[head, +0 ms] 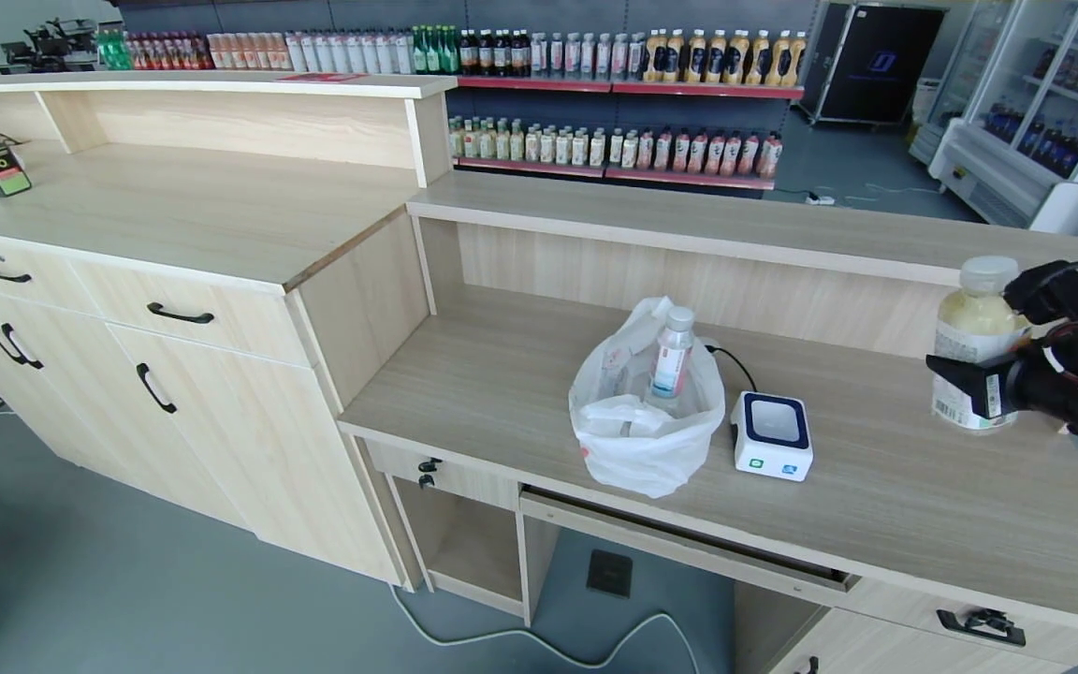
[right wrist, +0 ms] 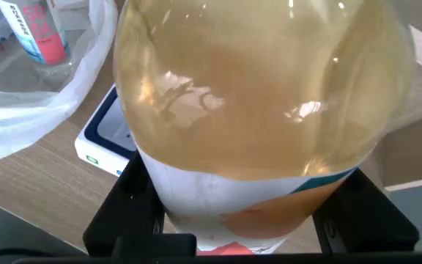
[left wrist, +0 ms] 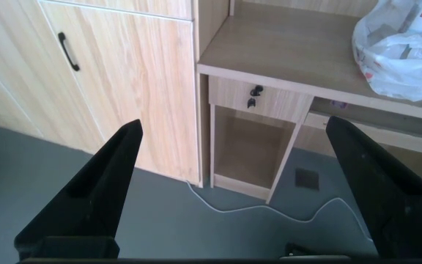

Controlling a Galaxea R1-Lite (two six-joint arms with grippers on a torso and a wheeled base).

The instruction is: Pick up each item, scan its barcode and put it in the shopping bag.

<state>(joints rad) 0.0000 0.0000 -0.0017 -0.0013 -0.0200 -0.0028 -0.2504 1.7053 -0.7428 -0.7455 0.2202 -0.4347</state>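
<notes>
Wooden shop tabletop (head: 520,374), drink shelves (head: 614,89) behind. The right tool (head: 967,386) is clamped low on a full bottle (head: 974,323), held upright over the tabletop; scanner (head: 773,435) and bag (head: 642,440) sit to its left. The bottle is probably heavy, smooth and stiff, so the labelled waist suits gripping. The left tool (left wrist: 233,128) hangs high, jaws apart.

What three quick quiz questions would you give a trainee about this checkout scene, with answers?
1. True or false: the left gripper holds something.
2. What stands in the bag? A) a can B) a clear bottle C) a box
3. Fill in: the right gripper is shut on a pale yellow ____.
Key: 1 false, it is open and empty; 2 B; 3 bottle.
</notes>
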